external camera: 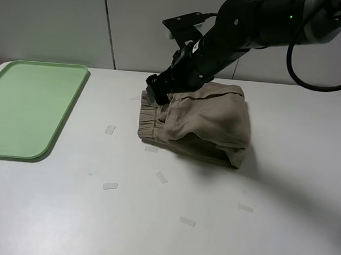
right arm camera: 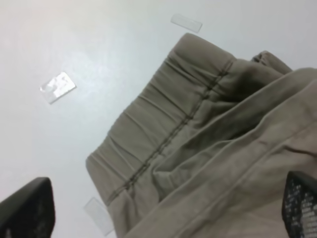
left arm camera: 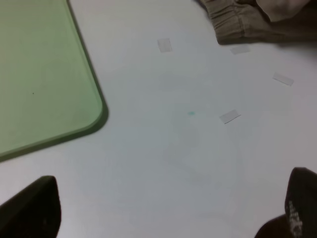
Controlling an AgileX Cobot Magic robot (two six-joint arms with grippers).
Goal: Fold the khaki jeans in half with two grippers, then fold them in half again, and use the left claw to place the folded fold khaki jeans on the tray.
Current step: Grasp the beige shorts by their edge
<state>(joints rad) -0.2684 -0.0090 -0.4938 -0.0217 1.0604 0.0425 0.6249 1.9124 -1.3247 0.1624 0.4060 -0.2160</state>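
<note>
The khaki jeans (external camera: 200,121) lie folded in a bundle on the white table, gathered waistband to the left. They also show in the right wrist view (right arm camera: 198,124) and at the edge of the left wrist view (left arm camera: 257,22). My right gripper (external camera: 155,92) reaches across from the upper right and hovers at the waistband's left far corner. In its wrist view the right gripper (right arm camera: 163,206) is open, fingers wide apart over the cloth. My left gripper (left arm camera: 163,208) is open and empty, high over bare table beside the pale-green tray (left arm camera: 39,74). The tray (external camera: 24,107) lies at the left. The left arm is out of the exterior view.
Several small clear tape pieces lie on the table, among them one (external camera: 110,129) between tray and jeans and one (external camera: 161,177) in front of the jeans. A white wall stands behind the table's far edge.
</note>
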